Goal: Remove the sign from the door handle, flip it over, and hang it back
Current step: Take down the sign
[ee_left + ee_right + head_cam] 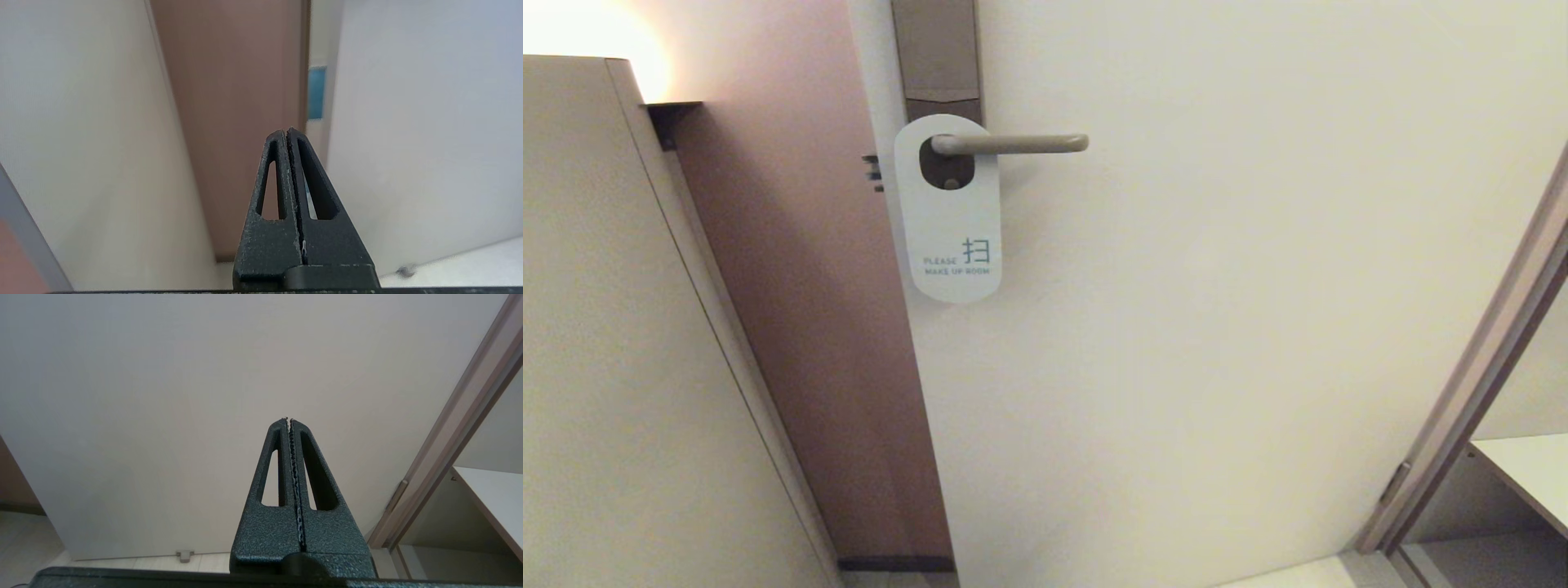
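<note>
The sign (952,220) hangs on the door handle (1013,144) in the head view, white face out, with teal "PLEASE MAKE UP ROOM" near its lower end. The handle passes through the sign's oval hole, in front of a brown backplate (938,57). Neither arm shows in the head view. My left gripper (286,131) is shut with nothing in it, low down and pointing at the door's edge. My right gripper (288,420) is shut and empty too, facing the plain door panel (184,396). A blurred blue strip (316,93) shows at the door's edge in the left wrist view.
The pale door (1217,327) stands ajar, with a brown wall (792,286) behind its edge. A beige panel (605,367) stands on the left. On the right are a door frame (1478,359) and a white shelf (1531,469). A small door stop (184,554) sits on the floor.
</note>
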Controlling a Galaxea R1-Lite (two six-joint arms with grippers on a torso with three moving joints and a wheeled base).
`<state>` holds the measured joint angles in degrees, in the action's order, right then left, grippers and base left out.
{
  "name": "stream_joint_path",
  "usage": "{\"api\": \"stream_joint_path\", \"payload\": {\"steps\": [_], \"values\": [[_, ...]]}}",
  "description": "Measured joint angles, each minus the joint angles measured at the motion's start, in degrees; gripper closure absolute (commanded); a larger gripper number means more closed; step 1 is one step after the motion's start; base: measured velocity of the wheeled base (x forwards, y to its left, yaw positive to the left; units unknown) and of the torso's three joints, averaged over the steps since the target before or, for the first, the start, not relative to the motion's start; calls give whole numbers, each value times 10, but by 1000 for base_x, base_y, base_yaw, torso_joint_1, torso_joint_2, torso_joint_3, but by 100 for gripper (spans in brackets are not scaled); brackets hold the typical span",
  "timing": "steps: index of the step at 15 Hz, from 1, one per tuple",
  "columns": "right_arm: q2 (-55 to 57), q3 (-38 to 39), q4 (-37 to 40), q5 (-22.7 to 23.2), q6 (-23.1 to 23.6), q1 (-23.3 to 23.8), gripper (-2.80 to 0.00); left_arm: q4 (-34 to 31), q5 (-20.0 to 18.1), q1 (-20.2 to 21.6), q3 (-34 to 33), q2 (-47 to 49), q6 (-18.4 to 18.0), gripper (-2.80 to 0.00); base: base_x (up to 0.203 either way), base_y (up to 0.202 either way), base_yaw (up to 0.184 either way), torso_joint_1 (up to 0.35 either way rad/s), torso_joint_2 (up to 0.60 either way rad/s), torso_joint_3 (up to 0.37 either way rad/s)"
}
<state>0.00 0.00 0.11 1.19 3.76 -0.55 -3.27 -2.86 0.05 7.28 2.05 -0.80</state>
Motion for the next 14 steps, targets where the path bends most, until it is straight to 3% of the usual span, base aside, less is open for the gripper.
{"api": "stream_joint_path", "payload": {"steps": [5,9,14], "values": [[0,0,0,0,0,0,0,-12,-5,-13,167,152,49,0,0,0,0,0,0,0],[0,0,0,0,0,0,0,-8,-16,-19,287,292,62,0,0,0,0,0,0,0],[0,0,0,0,0,0,0,48,-91,-20,366,439,63,0,0,0,0,0,0,0]]}}
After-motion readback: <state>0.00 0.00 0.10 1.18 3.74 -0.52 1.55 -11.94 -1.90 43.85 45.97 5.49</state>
